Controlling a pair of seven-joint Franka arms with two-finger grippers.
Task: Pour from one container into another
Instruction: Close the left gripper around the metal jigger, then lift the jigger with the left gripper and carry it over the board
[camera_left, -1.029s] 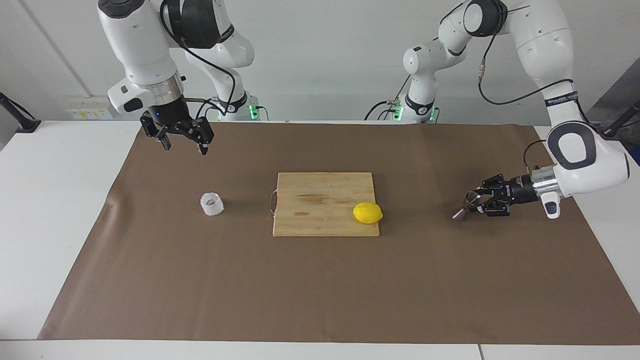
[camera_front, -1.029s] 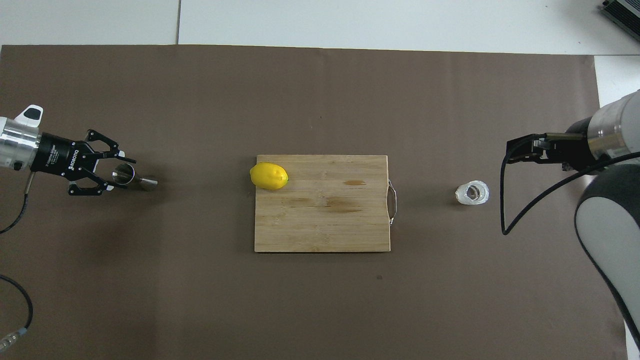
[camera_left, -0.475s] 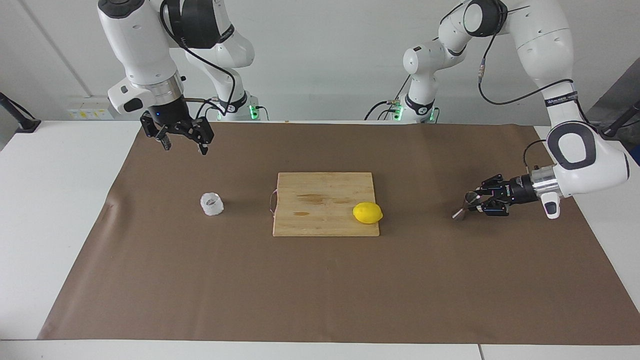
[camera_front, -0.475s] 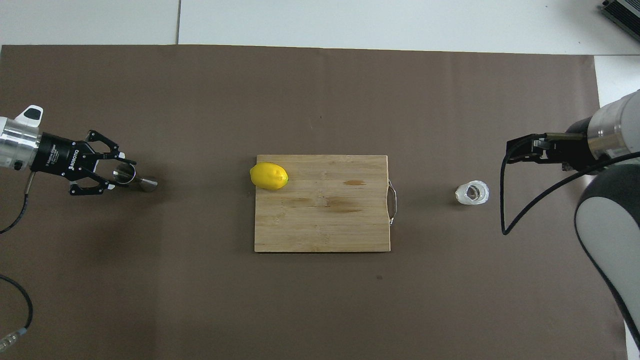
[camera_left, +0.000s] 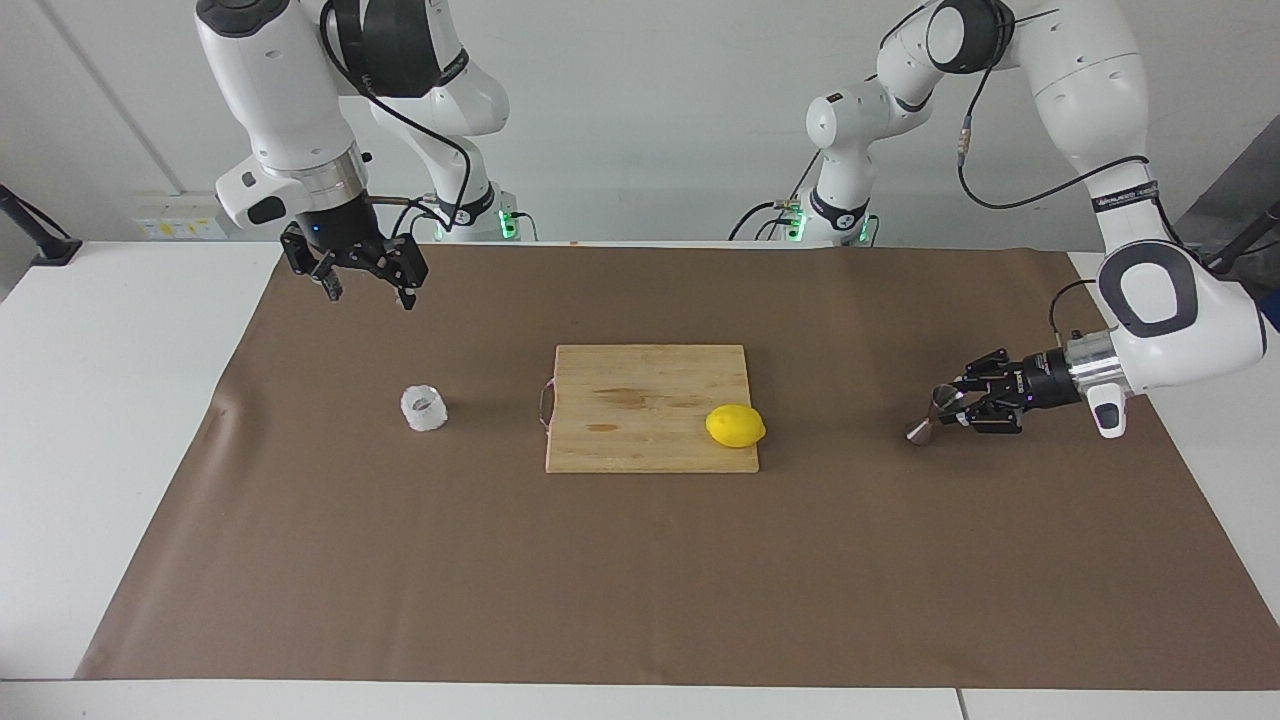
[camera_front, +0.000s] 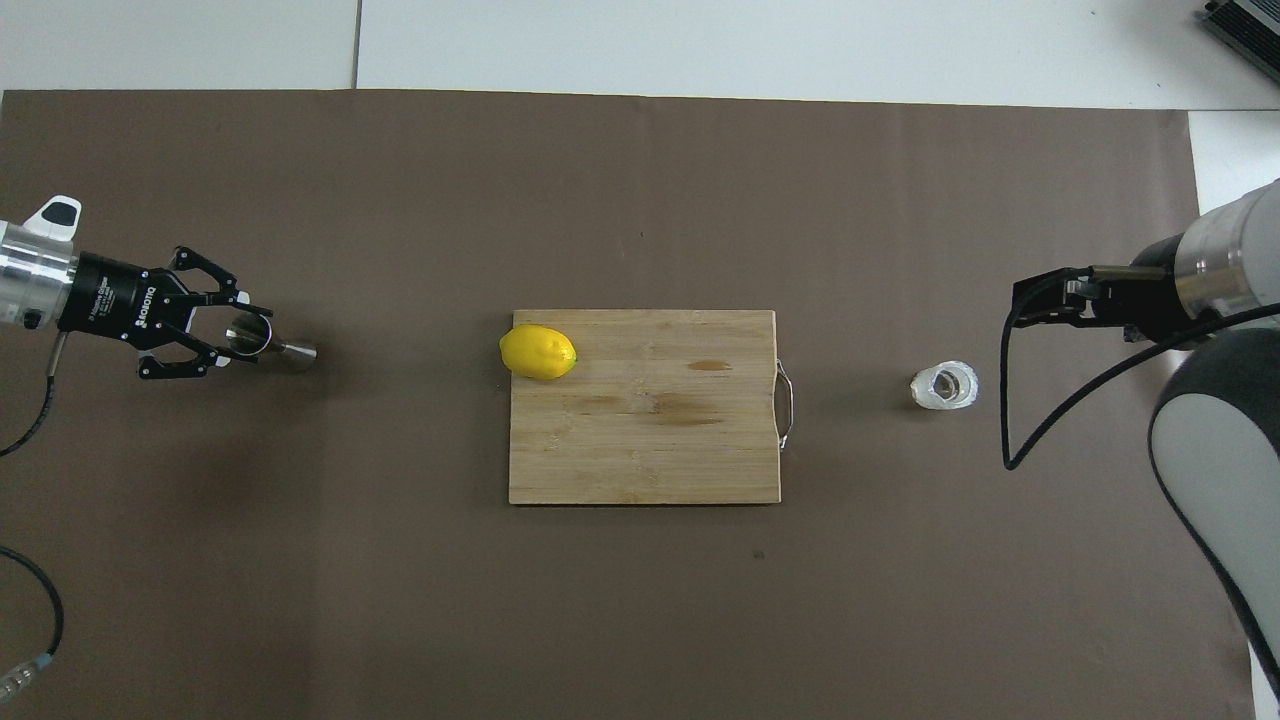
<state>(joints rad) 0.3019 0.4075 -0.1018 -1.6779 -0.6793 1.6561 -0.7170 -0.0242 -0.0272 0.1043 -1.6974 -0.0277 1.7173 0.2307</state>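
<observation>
The steel hourglass jigger (camera_left: 926, 418) (camera_front: 272, 344) is at the left arm's end of the brown mat. It is tilted, with its lower cone close to the mat. My left gripper (camera_left: 952, 405) (camera_front: 240, 336) reaches in at a slant and is shut on the jigger's upper cone. The small whitish faceted cup (camera_left: 424, 408) (camera_front: 944, 386) stands upright on the mat toward the right arm's end. My right gripper (camera_left: 366, 289) (camera_front: 1045, 298) hangs open and empty above the mat, over a spot farther from the robots than the cup, and waits.
A wooden cutting board (camera_left: 640, 385) (camera_front: 650, 450) with a metal handle lies mid-mat between the two containers. A yellow lemon (camera_left: 735, 426) (camera_front: 538, 352) sits on its corner toward the left arm's end. White tabletop (camera_left: 110, 400) borders the mat.
My left gripper's fingers have closed on the jigger's upper cone, and hand and jigger have shifted slightly together. The right arm, cup, lemon and board have not moved.
</observation>
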